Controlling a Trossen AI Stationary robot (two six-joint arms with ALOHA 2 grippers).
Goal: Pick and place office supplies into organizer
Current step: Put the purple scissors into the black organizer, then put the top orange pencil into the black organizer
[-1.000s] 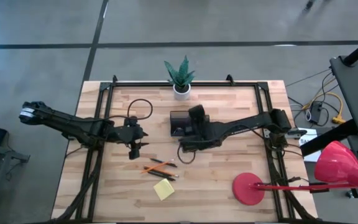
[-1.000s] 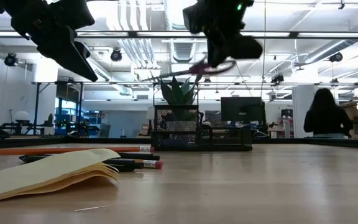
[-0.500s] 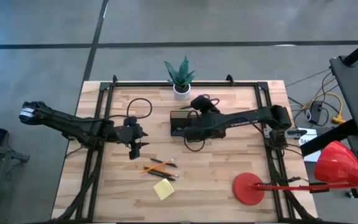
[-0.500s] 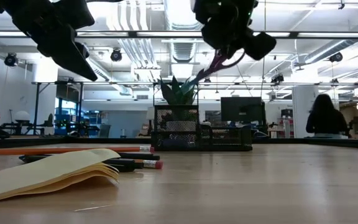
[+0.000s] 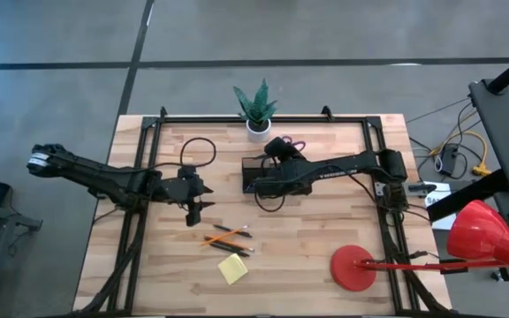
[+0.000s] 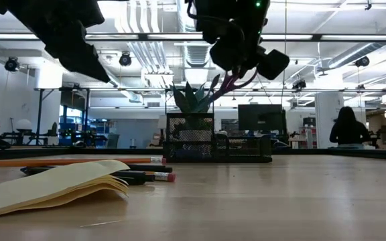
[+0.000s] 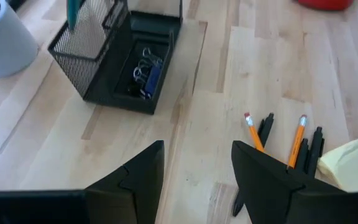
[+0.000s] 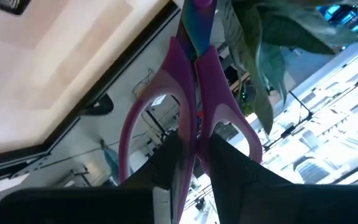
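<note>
Right gripper (image 8: 188, 165): clamped on purple-handled scissors (image 8: 194, 99), above black mesh organizer (image 5: 256, 175).
Left gripper (image 7: 194, 165): fingers apart, empty, near orange pencils (image 5: 226, 236).

Organizer: I see the organizer (image 5: 256, 175) near the middle of the tabletop (image 5: 325, 247), a little toward the back edge.
Plant pot: the plant pot (image 5: 257, 129) stands behind the organizer, at the back edge.
Right claw: my right claw (image 5: 278, 150) is above the organizer's back part, clamped on the scissors (image 8: 188, 118).
Left claw: my left claw (image 5: 196, 212) is left of the organizer, fingers apart.
Pencils: the pencils (image 5: 228, 237) lie in front of the left claw.
Sticky pad: the sticky pad (image 5: 232, 268) lies just in front of the pencils.
Lamp: the lamp base (image 5: 353, 268) sits at the front right.
Clips: the clips (image 7: 145, 65) lie inside the organizer's low compartment.
</note>
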